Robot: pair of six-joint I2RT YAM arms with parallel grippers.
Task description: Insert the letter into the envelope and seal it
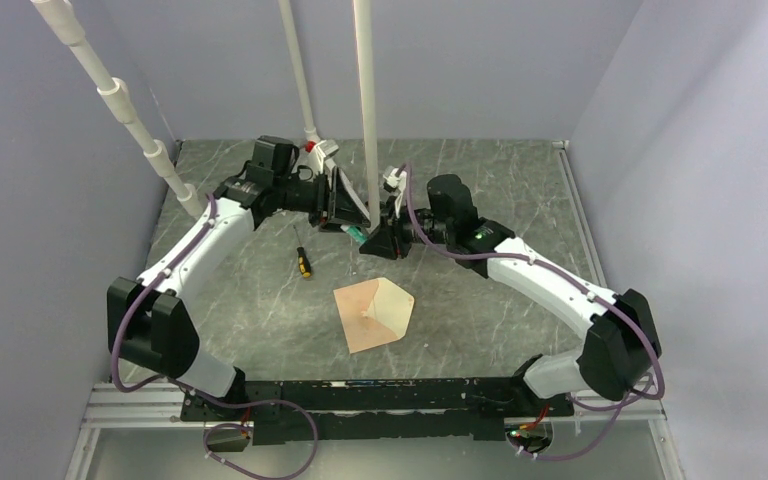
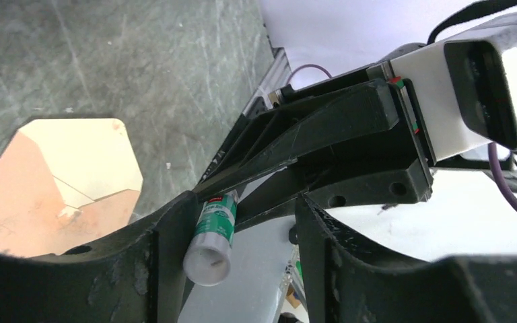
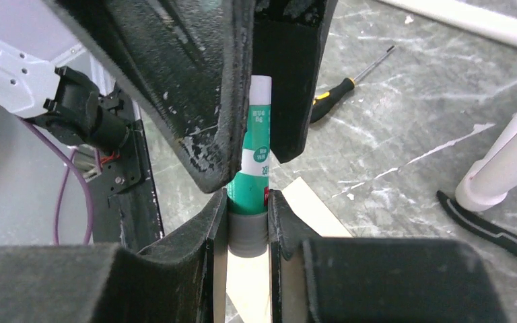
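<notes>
The peach envelope [image 1: 375, 315] lies flat on the marble table with its paler pointed flap open; it also shows in the left wrist view [image 2: 20, 208]. The letter is hidden from view. Both grippers meet in the air behind the envelope around a green glue stick [image 1: 355, 232]. My right gripper [image 3: 248, 202] is shut on the grey lower end of the glue stick [image 3: 256, 168]. My left gripper [image 2: 242, 208] is open, its jaws straddling the stick's white end [image 2: 214, 229], which rests against one finger with a wide gap to the other.
A black-and-yellow screwdriver [image 1: 303, 262] lies on the table left of the envelope, also seen in the right wrist view [image 3: 336, 91]. White poles [image 1: 367, 100] stand just behind the grippers. A black strap-like object [image 3: 485, 225] lies by a pole base.
</notes>
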